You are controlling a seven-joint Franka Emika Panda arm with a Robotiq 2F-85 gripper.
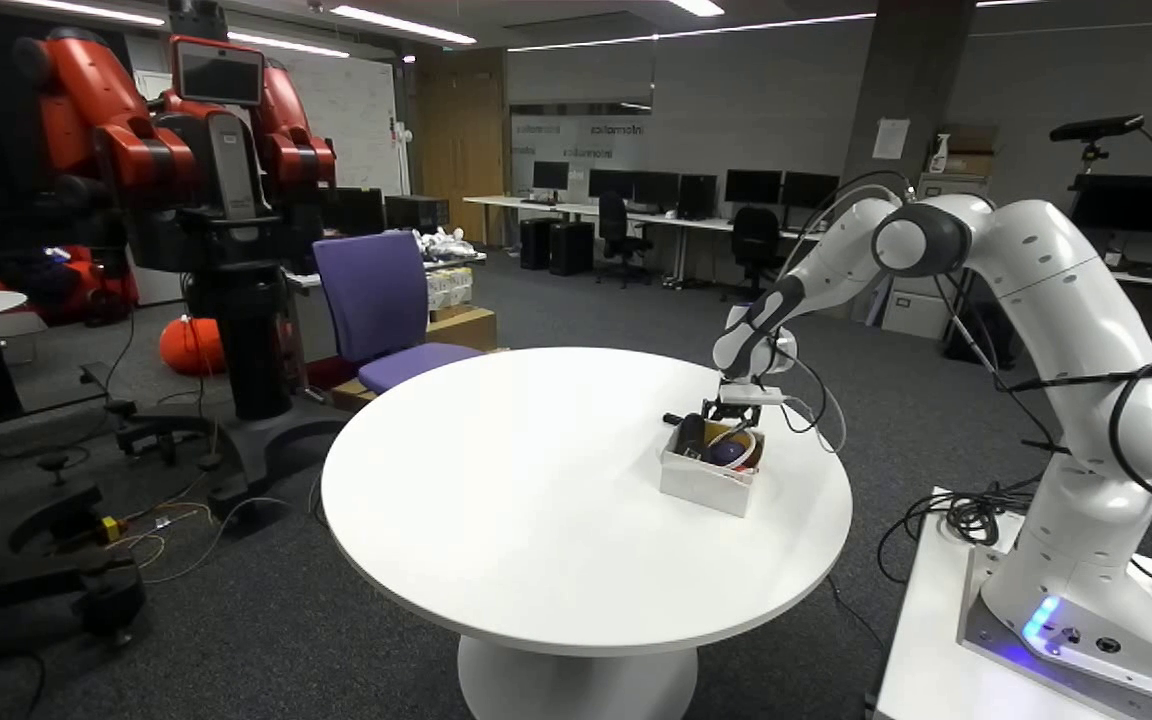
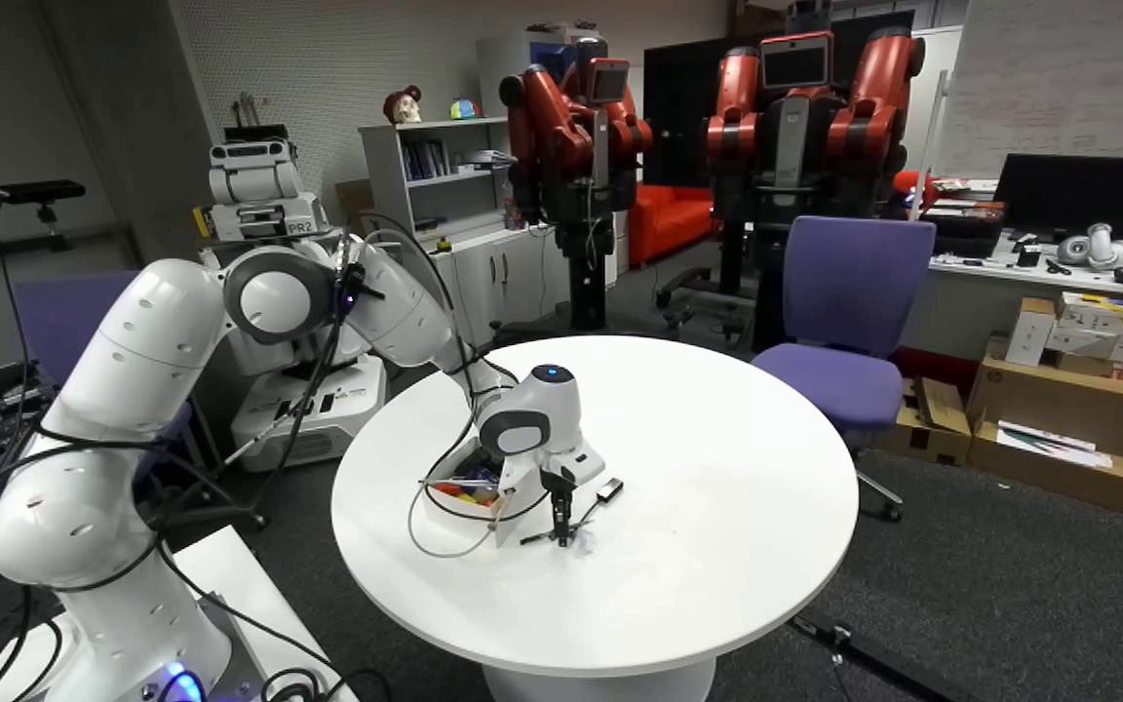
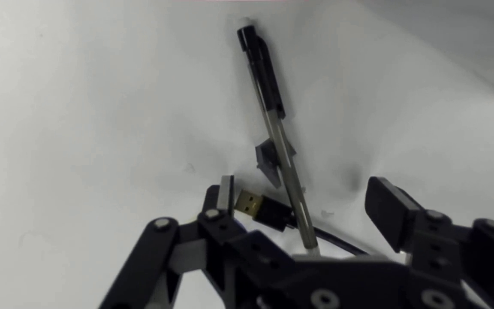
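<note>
White round table (image 1: pixel 496 480), with a slim pen (image 3: pixel 277 124) lying on it beneath the gripper (image 3: pixel 300 186) of a white robot arm (image 1: pixel 1056 270). In the wrist view the pen slants from top centre down towards the gripper; its upper part, with the clip, is black, and its barrel is clear and greyish. Its lower part crosses over a dark cable (image 3: pixel 341 243), just behind a black USB plug (image 3: pixel 270 212) with a gold-coloured end. A small dark scrap (image 3: pixel 266 159) shows at the middle of the pen.

The gripper's 2 black fingers (image 3: pixel 386 210) stand wide apart and hold nothing. The plug and the pen's lower end lie between them, the gold end right beside the finger at left; whether these touch is hard to tell.

Near the gripper, on the same table, stands an open white box (image 1: pixel 706 487) of mixed items, among them a dark purple ball (image 1: pixel 726 453). Beyond the table, in an exterior view, are 2 red robots (image 2: pixel 791 146) and a purple chair (image 2: pixel 854 283).
</note>
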